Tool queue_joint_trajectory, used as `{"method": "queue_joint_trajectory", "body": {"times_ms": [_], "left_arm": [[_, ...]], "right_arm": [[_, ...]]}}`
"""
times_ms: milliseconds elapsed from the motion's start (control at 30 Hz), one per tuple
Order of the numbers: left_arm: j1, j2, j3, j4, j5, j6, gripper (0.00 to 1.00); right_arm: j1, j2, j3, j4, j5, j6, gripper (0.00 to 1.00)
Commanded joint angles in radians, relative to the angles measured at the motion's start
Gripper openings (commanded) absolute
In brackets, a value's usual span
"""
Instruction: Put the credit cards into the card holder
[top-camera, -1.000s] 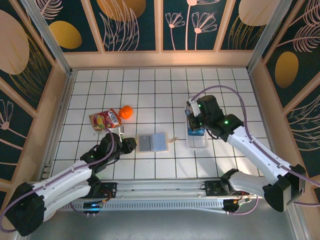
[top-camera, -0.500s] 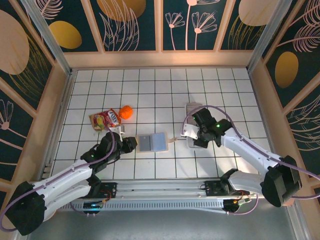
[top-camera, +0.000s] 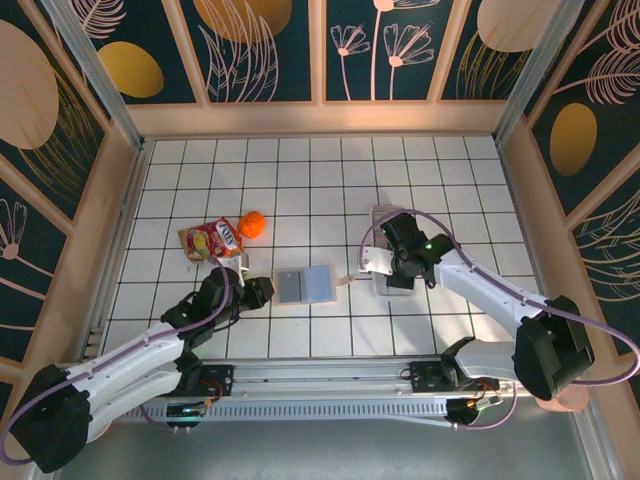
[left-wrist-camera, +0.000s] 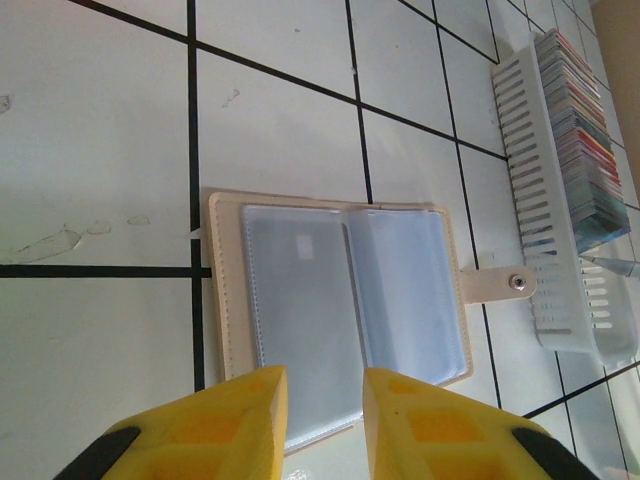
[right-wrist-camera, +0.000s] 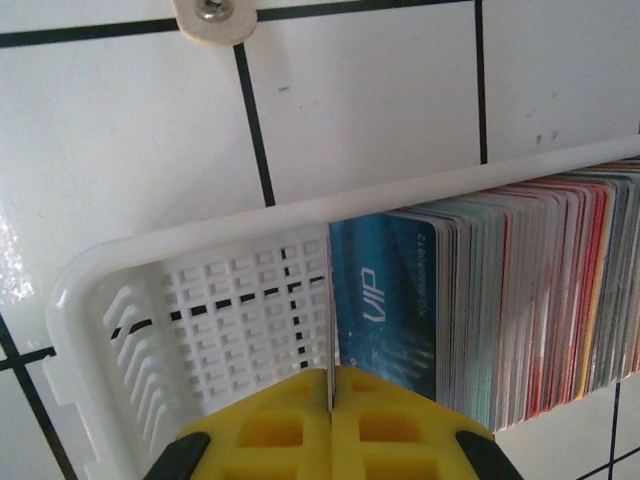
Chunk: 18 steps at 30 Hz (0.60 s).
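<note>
Two arms reach over a white tiled table (top-camera: 200, 170). At far left lies a red snack pouch (top-camera: 210, 239), with a round orange object (top-camera: 253, 224) just beside its right end. Below them, the left gripper (left-wrist-camera: 325, 400) hovers at the left edge of the holder (left-wrist-camera: 340, 290). Its yellow fingers (left-wrist-camera: 225, 410) stand slightly apart and grasp nothing; whether they touch the holder cannot be told. The holder lies open and flat near the table's middle, beige rim up, with clear grey-blue sleeves showing and its snap tab (left-wrist-camera: 500, 283) pointing right toward the tray (left-wrist-camera: 540, 220). The long white slotted tray sits just right of the tab, apart from it. Cards (left-wrist-camera: 585, 140) stand on edge in it, packed in a row that fills most of the tray. At the tray's near end the right gripper (right-wrist-camera: 330, 385) is clenched on one thin card (right-wrist-camera: 328, 300), seen edge-on. That card stands just in front of a blue card (right-wrist-camera: 385, 300) printed VIP, the first in the row.
</note>
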<state>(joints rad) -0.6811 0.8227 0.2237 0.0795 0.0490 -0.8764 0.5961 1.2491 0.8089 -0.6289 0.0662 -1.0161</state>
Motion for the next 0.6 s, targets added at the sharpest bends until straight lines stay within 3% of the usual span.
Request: {"method": "queue_joint_trajectory", "body": {"times_ms": [0,567], "left_arm": [[-0.003,-0.013,-0.011,0.035,0.018,-0.004,0.26],[-0.003,-0.027,-0.017,0.034,0.017,-0.01,0.26]], "right_arm": [[-0.008,0.011,0.011,0.031,-0.016,-0.016,0.0],[-0.03,0.007,-0.062,0.109,0.03,-0.032,0.0]]}}
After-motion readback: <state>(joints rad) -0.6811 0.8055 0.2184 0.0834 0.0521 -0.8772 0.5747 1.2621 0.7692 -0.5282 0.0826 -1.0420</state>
